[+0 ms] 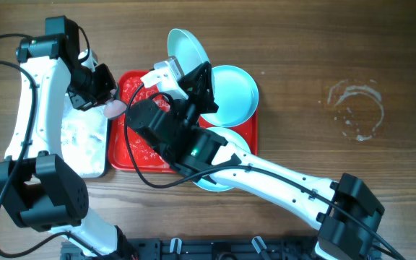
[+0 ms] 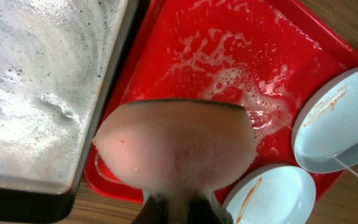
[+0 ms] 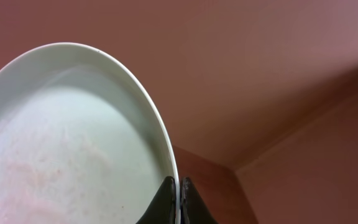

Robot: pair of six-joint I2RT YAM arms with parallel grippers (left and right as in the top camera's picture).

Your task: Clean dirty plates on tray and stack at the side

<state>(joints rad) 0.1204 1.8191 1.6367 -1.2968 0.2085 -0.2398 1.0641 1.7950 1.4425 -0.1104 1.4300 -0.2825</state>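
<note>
My left gripper (image 1: 105, 96) is shut on a foamy pink sponge (image 1: 113, 109) above the left edge of the red tray (image 1: 130, 88). In the left wrist view the sponge (image 2: 176, 146) hides most of that gripper (image 2: 182, 210) and hangs over the soapy tray (image 2: 185, 37). My right gripper (image 1: 196, 71) is shut on the rim of a pale turquoise plate (image 1: 186, 47), held tilted on edge above the tray's far side. The right wrist view shows this plate (image 3: 73, 137) clamped between the fingertips (image 3: 178, 190). Two more plates (image 1: 234, 92) (image 1: 221, 179) lie on the tray's right side, with orange smears (image 2: 337, 124) (image 2: 272, 196).
A grey metal pan (image 1: 85, 141) with foamy water stands left of the tray, touching it; its dark rim (image 2: 114, 87) runs beside the tray's edge. My right arm (image 1: 266, 173) crosses the lower tray and covers part of the near plate. A pale water mark (image 1: 356, 108) lies on the wooden table to the right.
</note>
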